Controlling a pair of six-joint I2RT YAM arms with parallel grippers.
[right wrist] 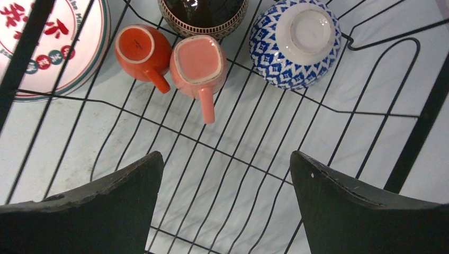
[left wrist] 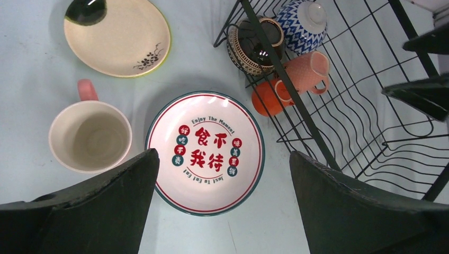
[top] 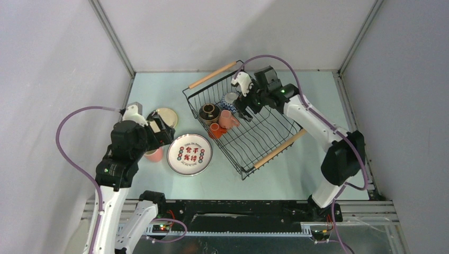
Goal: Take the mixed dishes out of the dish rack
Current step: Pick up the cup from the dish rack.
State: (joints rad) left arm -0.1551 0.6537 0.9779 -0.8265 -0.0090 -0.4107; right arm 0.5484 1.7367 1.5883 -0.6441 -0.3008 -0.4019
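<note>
The black wire dish rack (top: 265, 138) stands at the table's middle right. Its left corner holds a dark brown cup (top: 208, 112), an orange cup (right wrist: 138, 52), a pink mug (right wrist: 198, 63) standing upside down and an upturned blue patterned bowl (right wrist: 295, 42). My right gripper (right wrist: 226, 159) hangs open over the rack's wire floor, just short of the pink mug, with nothing between its fingers. On the table to the left of the rack lie the green-rimmed plate (left wrist: 205, 153), a cream saucer (left wrist: 117, 36) and an upright pink mug (left wrist: 90, 135). My left gripper (left wrist: 222, 159) is open above the table just beyond the plate's far-left edge.
The rack's wooden handles (top: 213, 74) stick out at its far-left and near-right ends. Grey walls close in the table on three sides. The right arm (top: 317, 124) reaches across the rack from the right. A purple cable loops by each arm.
</note>
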